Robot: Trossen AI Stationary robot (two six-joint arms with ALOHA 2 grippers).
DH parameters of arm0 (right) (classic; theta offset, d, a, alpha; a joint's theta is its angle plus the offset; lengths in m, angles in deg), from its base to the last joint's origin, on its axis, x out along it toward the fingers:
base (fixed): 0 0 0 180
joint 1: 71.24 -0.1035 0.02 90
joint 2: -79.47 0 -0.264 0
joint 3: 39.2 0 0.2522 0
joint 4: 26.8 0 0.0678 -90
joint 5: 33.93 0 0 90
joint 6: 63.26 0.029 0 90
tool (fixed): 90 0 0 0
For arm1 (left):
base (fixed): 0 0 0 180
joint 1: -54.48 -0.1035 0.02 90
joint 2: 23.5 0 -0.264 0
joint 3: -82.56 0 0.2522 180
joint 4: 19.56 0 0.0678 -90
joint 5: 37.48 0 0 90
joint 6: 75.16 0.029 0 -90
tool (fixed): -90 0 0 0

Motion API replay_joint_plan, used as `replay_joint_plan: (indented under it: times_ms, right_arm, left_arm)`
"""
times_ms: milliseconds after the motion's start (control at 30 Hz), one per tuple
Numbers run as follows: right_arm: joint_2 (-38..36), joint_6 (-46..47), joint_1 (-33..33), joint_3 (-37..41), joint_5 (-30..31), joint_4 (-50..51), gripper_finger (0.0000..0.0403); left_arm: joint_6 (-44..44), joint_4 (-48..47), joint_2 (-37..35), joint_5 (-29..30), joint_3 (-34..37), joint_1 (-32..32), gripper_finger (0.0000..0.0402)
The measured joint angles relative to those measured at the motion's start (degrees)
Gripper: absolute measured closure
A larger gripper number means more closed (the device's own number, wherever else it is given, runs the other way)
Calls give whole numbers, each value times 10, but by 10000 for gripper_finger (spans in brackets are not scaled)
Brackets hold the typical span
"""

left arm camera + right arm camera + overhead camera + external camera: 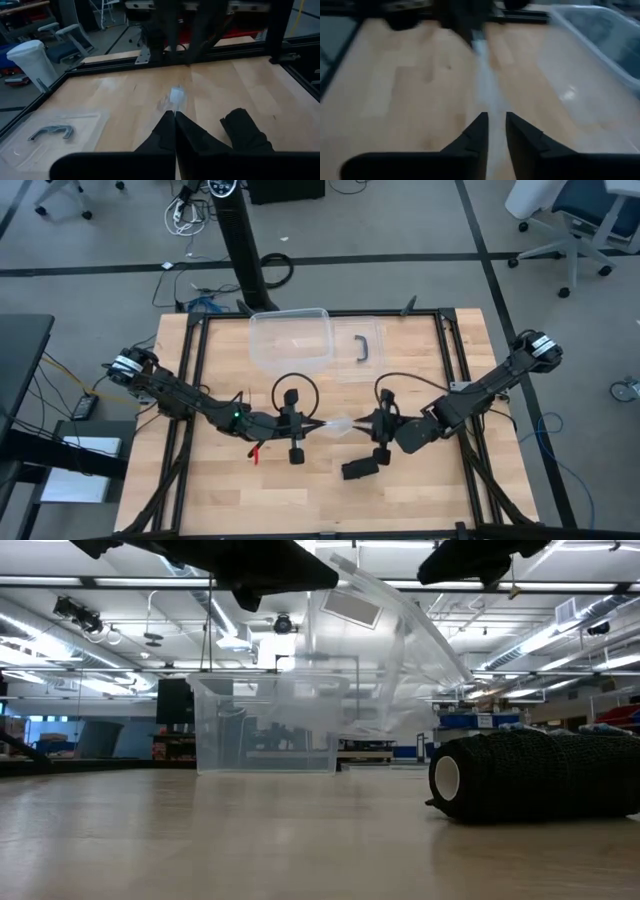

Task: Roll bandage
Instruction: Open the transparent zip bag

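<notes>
High view shows my two claws meeting at mid-bench over a crinkly clear plastic bag (338,425). My left claw (322,426) is pinched fully shut on one end of it. My right claw (362,423) sits at the other end with its fingers parted only a narrow slit, the film running between them; whether they grip it firmly I cannot tell.

The bandage (360,469) lies on the bench (300,500) just nearer the front edge than my right claw, clear of both claws and apart from the bag. It is a matte black cylinder lying on its side, wound tight, with a pale core showing at one end and a rough woven face in the low view (535,775). It looks already rolled.

What worries me: with one end clamped and the other loosely held, the slick film could slide out of my right fingers, or tear if the two arms pull apart. The roll rests on its curved side near my right arm, so a low sweep of that arm could nudge it rolling toward the bench edge. The clear plastic box (290,340) and its lid (358,350) stand well behind.
</notes>
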Motion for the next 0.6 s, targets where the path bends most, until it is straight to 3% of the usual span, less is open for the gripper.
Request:
replay_joint_plan:
  times_ms: [133,600]
  right_arm:
    - [24,-38,11,0,-10,-25,395]
    - [33,-35,30,0,-51,-39,401]
  left_arm:
    - [0,0,0,-4,0,0,401]
    - [0,0,0,-16,0,0,401]
